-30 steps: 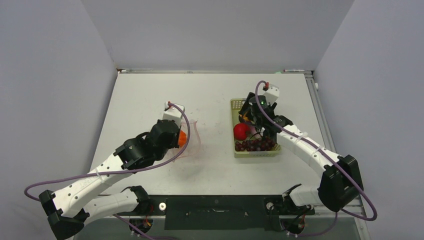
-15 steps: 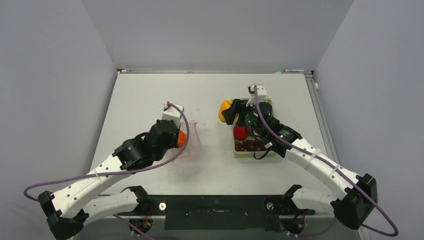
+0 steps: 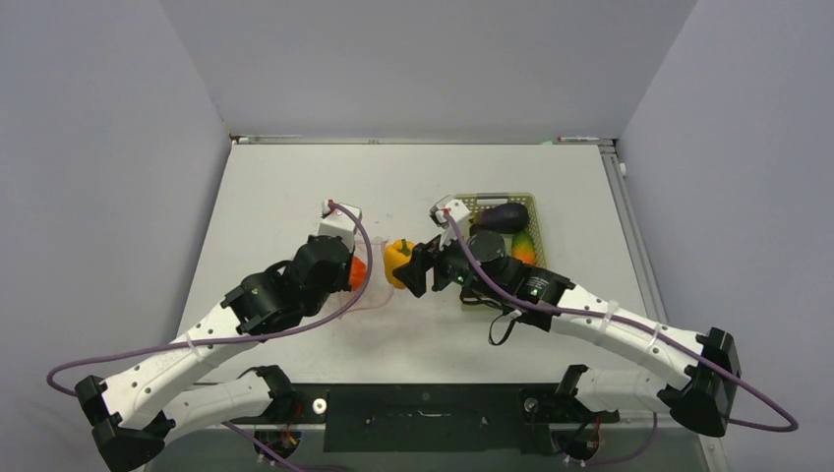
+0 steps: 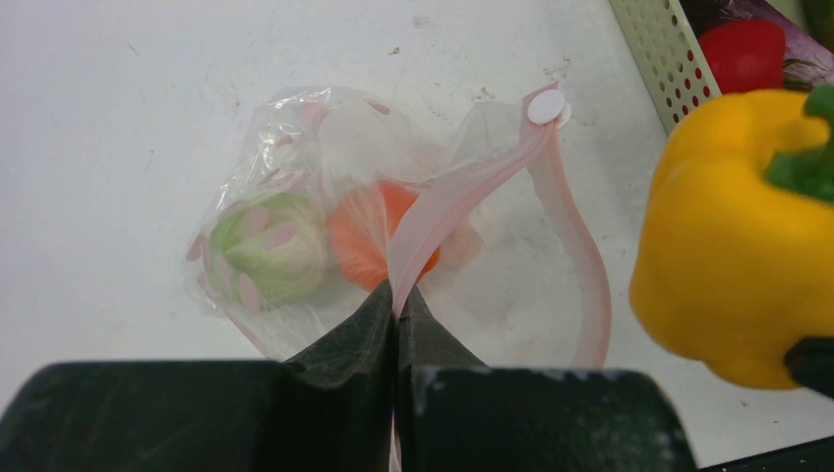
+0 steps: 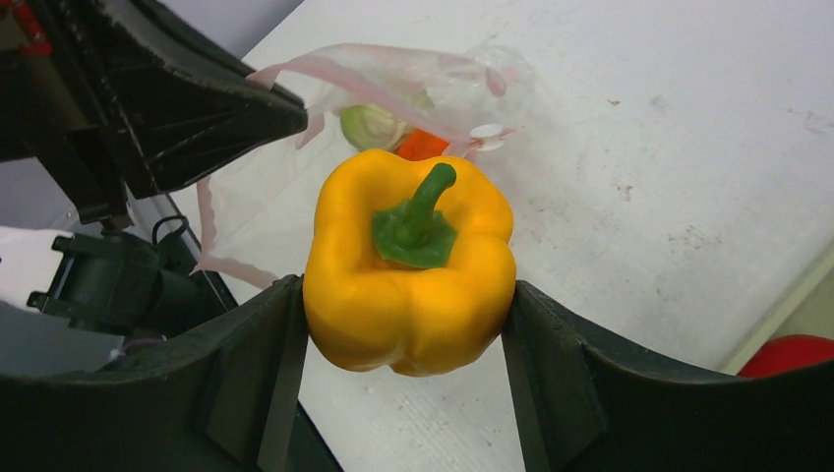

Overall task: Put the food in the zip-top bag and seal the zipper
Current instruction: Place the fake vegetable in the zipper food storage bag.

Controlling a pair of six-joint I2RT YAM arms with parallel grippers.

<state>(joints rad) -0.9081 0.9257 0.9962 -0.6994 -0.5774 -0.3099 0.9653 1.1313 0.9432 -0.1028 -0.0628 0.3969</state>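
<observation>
Between mesh basket [image 4: 654,54] and zip-top bag [image 4: 511,265], we see the right gripper [image 5: 405,334] clamped on the yellow pepper [image 5: 408,265], near the bag's open mouth. The left gripper [image 4: 396,310] pinches the zipper [image 4: 462,187] tightly; a green cabbage [image 4: 266,246] and an orange [image 4: 359,241] lie inside the bag on the table [image 3: 295,187].

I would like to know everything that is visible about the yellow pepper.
The yellow pepper is a glossy, plastic-looking toy with rounded lobes and a green stem. The right end effector grips it by two opposite sides, stem facing the wrist camera. It is held above the table, beside the open mouth of the zip-top bag, not yet inside.
</observation>
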